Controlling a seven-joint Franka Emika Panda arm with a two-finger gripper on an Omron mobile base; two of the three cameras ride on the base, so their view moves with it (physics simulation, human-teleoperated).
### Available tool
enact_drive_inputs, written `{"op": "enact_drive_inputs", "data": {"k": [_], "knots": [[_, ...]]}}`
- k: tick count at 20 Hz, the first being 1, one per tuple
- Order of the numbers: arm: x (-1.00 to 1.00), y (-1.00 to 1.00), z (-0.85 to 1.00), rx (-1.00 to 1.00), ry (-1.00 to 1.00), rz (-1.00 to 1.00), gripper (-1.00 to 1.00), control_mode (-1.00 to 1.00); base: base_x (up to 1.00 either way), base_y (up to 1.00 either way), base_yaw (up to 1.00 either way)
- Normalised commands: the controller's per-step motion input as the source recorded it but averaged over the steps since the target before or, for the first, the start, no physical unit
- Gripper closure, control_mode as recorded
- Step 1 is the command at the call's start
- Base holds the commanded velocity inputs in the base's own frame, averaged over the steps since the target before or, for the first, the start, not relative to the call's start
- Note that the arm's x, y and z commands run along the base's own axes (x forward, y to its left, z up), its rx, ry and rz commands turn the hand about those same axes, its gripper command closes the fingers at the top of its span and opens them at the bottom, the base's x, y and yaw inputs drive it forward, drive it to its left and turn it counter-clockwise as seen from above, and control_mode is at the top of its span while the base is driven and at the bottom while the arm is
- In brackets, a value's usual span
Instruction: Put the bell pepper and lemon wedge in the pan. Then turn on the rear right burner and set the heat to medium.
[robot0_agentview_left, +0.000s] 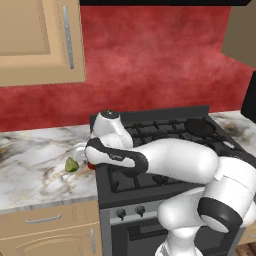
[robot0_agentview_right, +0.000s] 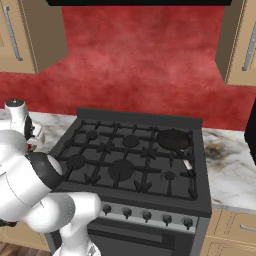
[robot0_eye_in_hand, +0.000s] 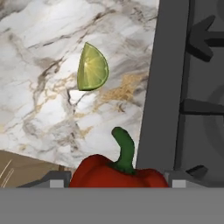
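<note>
I am on the first step, fetching the bell pepper (robot0_eye_in_hand: 118, 171). It is held up above the marble tabletop (robot0_eye_in_hand: 39, 100) just left of the stove (robot0_eye_in_hand: 164, 87), between my jaws, which stand apart on either side and are clenched on it. The lemon wedge (robot0_eye_in_hand: 92, 68) lies farther out. Next I need to carry it to the pan (robot0_agentview_right: 173, 139) on the rear right burner.

base views: behind arm, left and right, share stove (robot0_agentview_left: 165, 150) | hand view: close above counter (robot0_eye_in_hand: 43, 65)
</note>
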Motion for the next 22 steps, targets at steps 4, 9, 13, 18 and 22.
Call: {"op": "enact_drive_inputs", "data": {"k": [4,9,13,18,22], "knots": [[0.39,-0.82,0.29,0.0,0.01,0.16,1.0,-1.0,0.0,0.0,0.0],[0.41,-0.95,0.32,-0.02,0.05,0.12,1.0,-1.0,0.0,0.0,0.0],[0.47,-0.99,0.2,-0.07,0.14,0.08,1.0,-1.0,0.0,0.0,0.0],[0.49,-1.0,0.03,-0.08,0.18,0.02,1.0,-1.0,0.0,0.0,0.0],[0.39,-0.98,0.05,-0.11,0.15,0.0,1.0,-1.0,0.0,0.0,0.0]]}}
